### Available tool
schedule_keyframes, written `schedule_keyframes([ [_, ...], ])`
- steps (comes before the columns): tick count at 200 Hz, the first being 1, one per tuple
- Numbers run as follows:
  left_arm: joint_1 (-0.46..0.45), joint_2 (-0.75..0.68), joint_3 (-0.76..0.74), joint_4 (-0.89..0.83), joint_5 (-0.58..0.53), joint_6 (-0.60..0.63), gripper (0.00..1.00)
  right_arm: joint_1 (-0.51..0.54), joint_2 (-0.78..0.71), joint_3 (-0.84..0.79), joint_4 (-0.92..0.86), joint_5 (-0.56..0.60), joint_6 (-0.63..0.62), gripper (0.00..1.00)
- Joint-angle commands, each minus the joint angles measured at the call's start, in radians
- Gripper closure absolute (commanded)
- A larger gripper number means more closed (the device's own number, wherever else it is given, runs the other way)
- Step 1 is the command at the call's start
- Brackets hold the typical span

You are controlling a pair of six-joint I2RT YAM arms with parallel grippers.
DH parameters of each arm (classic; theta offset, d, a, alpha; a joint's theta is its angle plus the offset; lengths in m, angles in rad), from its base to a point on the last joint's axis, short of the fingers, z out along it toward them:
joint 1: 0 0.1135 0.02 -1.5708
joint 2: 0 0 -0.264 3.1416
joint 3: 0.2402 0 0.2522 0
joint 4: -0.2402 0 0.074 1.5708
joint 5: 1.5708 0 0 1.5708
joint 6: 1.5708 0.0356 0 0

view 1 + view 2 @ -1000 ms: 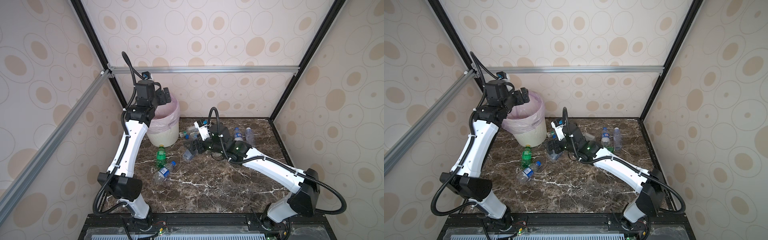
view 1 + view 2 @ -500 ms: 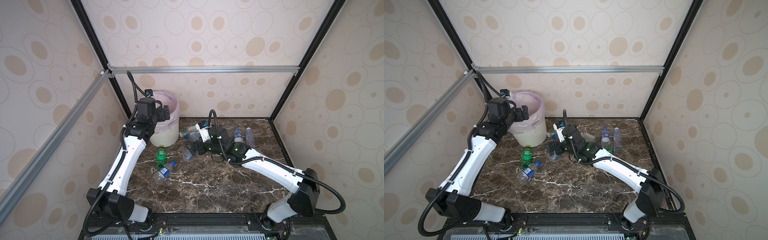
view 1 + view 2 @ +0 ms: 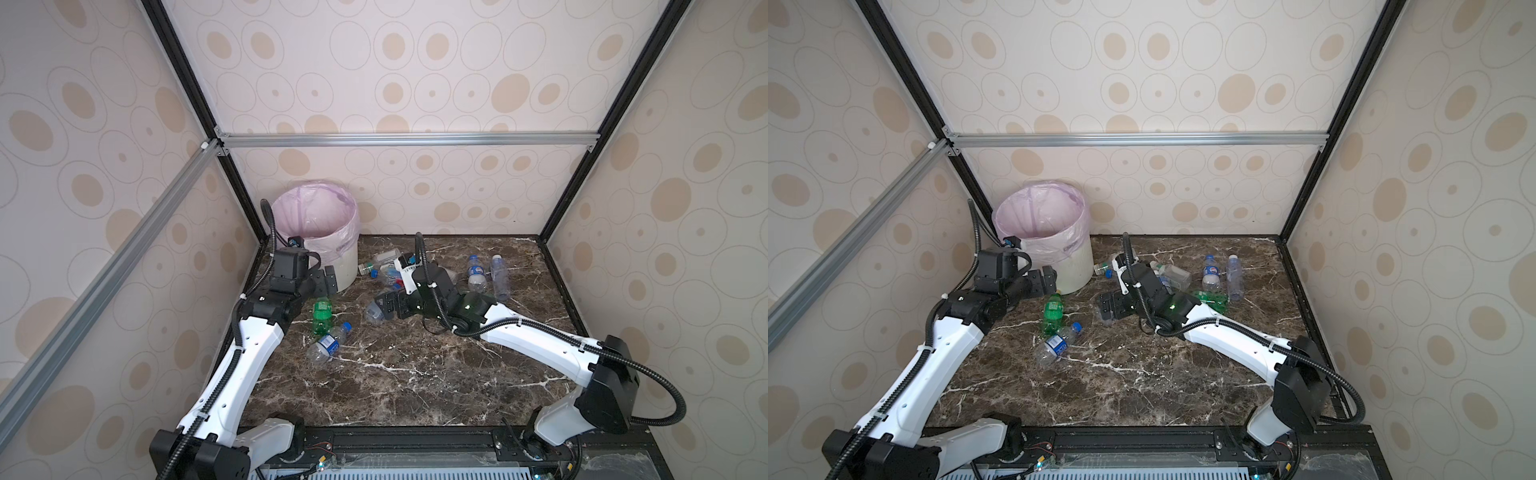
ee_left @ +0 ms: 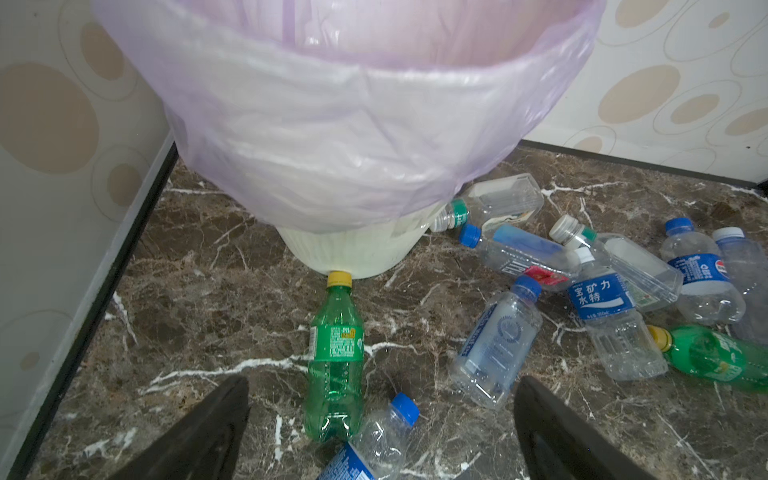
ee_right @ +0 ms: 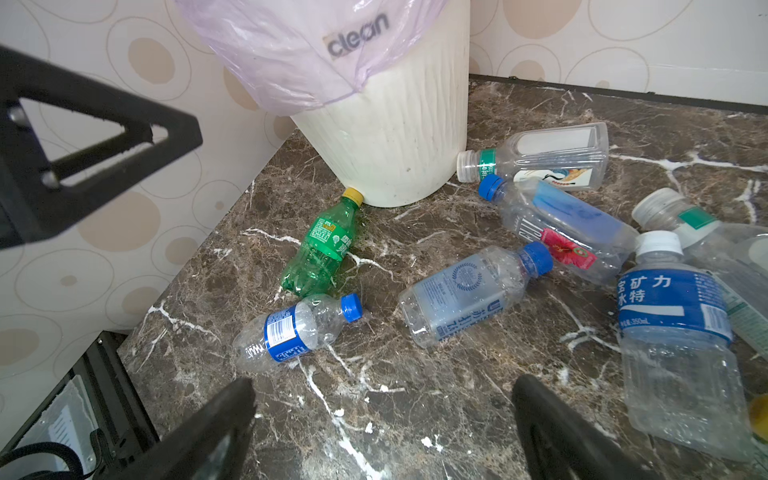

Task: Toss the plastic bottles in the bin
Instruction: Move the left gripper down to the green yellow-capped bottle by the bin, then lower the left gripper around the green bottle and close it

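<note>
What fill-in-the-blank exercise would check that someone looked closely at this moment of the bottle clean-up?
1. The word printed near the top of the bin reads ____.
2. The green bottle nearest the bin lies with its ____ cap against the bin's base.
3. The clear bottle lying at that green bottle's bottom end has a ____ cap.
4. The left end effector and the right end effector are both ____, holding nothing.

Missing words: clean; yellow; blue; open.

left claw (image 3: 325,279) splayed, right claw (image 3: 385,308) splayed
</note>
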State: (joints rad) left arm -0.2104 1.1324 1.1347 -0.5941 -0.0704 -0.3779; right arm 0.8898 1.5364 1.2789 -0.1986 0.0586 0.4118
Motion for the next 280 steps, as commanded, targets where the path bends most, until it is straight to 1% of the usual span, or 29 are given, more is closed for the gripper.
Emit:
schedule_keyframes([
  [1,-0.001,-0.02,-0.058,-0.03,0.026,-0.061,0.01,0.014,-0.008,-0.013,-0.007,0.013,0.022,0.0],
  [23,-0.001,-0.022,-0.134,-0.004,0.03,-0.099,0.01,0.023,0.008,-0.009,-0.004,0.004,0.019,0.0],
  [54,-0.001,-0.031,-0.251,0.074,0.055,-0.122,0.01,0.025,0.03,-0.009,0.011,-0.015,0.026,0.0],
  [77,0.0,-0.013,-0.3,0.119,0.049,-0.134,0.01,0.027,0.046,0.0,0.008,-0.023,0.023,0.0],
  [110,0.009,0.033,-0.37,0.214,0.078,-0.154,0.01,0.027,0.052,0.002,0.004,-0.019,0.014,0.0],
  [142,0.044,0.055,-0.43,0.325,0.083,-0.176,0.01,0.024,0.035,-0.005,-0.008,-0.011,0.006,0.0],
  [175,0.083,0.086,-0.464,0.391,0.069,-0.182,0.01,0.025,0.034,-0.003,-0.024,0.0,-0.008,0.0],
  [201,0.117,0.137,-0.476,0.434,0.098,-0.185,0.02,0.024,0.034,-0.009,-0.017,-0.002,-0.005,0.0],
  [230,0.121,0.171,-0.472,0.464,0.115,-0.197,0.05,0.024,0.053,-0.003,-0.004,-0.005,-0.002,0.0],
  [280,0.123,0.227,-0.475,0.497,0.135,-0.226,0.07,0.025,0.078,0.004,0.021,-0.02,0.022,0.0],
])
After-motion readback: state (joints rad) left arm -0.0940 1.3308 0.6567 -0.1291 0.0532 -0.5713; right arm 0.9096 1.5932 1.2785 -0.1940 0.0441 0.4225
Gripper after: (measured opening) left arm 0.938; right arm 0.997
